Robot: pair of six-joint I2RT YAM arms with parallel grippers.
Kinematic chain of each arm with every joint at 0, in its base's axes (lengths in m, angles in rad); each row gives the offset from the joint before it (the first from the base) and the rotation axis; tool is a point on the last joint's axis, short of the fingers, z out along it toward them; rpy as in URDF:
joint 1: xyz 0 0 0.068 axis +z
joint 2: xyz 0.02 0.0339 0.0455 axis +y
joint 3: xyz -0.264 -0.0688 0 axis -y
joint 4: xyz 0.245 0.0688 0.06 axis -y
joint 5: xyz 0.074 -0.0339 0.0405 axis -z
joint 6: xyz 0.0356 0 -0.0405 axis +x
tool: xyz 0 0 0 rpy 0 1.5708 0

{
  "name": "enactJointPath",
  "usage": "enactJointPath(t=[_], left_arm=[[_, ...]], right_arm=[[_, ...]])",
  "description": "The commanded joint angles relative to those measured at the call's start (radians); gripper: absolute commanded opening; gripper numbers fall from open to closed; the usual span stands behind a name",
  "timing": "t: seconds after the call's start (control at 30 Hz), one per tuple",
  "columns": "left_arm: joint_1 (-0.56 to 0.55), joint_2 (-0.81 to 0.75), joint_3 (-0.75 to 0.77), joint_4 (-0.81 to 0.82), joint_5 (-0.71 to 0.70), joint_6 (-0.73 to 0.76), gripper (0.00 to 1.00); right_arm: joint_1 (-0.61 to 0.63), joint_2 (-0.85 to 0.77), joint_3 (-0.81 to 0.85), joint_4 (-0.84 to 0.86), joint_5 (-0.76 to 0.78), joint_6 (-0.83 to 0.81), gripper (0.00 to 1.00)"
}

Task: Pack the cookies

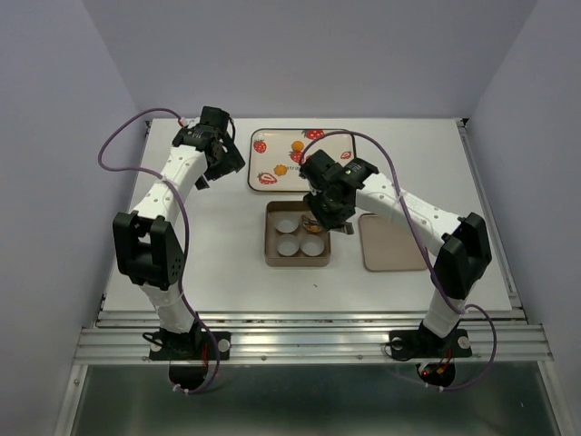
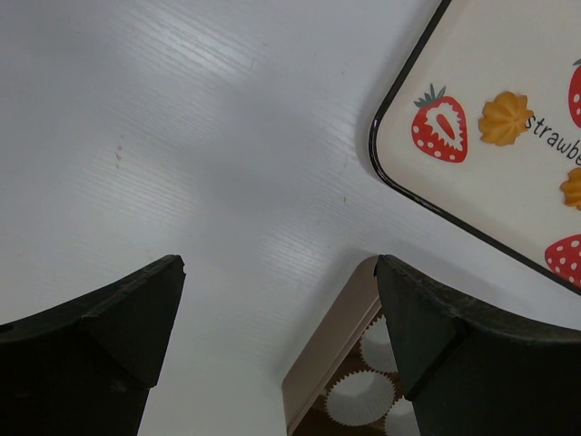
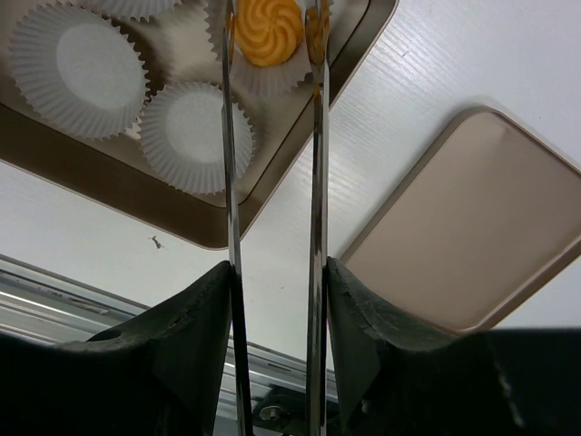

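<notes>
**benchwatcher:** Right hand point(image 1: 317, 219) is down over the tan box point(image 1: 298, 262), its two thin metal fingers point(image 3: 229, 182) opening on either side of one cookie point(image 3: 266, 20), so it's letting go of it. That cookie is right at the paper cup point(image 3: 269, 82) in the far-right corner of the box, far from the arm bases. Can't tell whether it touches the paper.

**tinker_j:** And the other arm?

**benchwatcher:** Left hand point(image 2: 280, 272) hangs above bare worktop point(image 2: 182, 118), fingers point(image 2: 109, 336) spread wide, nothing between them. It's just beside the rounded corner of the strawberry tray point(image 2: 472, 54), with a corner of the box peeking in underneath. Two more cookies point(image 2: 506, 118) lie on that tray, one just beside a printed strawberry point(image 2: 439, 124), the other point(image 2: 574, 188) cut off at the edge of the wrist view.

**tinker_j:** Rest of the box?

**benchwatcher:** Three other white paper cups point(image 3: 80, 56) sit in it, plain white bottoms showing. A lid point(image 3: 472, 227) in the same tan colour lies flat on the worktop to the right of the box, near it but not touching.
</notes>
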Motion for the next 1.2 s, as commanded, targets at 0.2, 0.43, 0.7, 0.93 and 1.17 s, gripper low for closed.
enactJointPath(t=[0.2, 0.43, 0.7, 0.93, 1.17], left_arm=[[-0.004, -0.059, -0.018, -0.006, -0.021, 0.006, 0.99], [-0.006, -0.048, -0.002, -0.007, -0.021, 0.008, 0.99], [-0.006, -0.033, 0.007, -0.009, -0.007, 0.006, 0.99], [-0.004, -0.01, 0.042, -0.016, -0.001, 0.005, 0.99], [-0.006, -0.007, 0.042, -0.018, 0.002, 0.006, 0.99]], right_arm=[[0.008, 0.001, 0.068, 0.045, 0.028, 0.018, 0.5], [0.008, -0.025, 0.084, 0.019, 0.053, 0.029, 0.49], [0.008, -0.082, 0.076, -0.004, 0.056, 0.038, 0.48], [0.008, -0.1, 0.217, -0.035, -0.003, 0.065, 0.46], [0.008, -0.077, 0.294, 0.023, 0.085, 0.053, 0.47]])
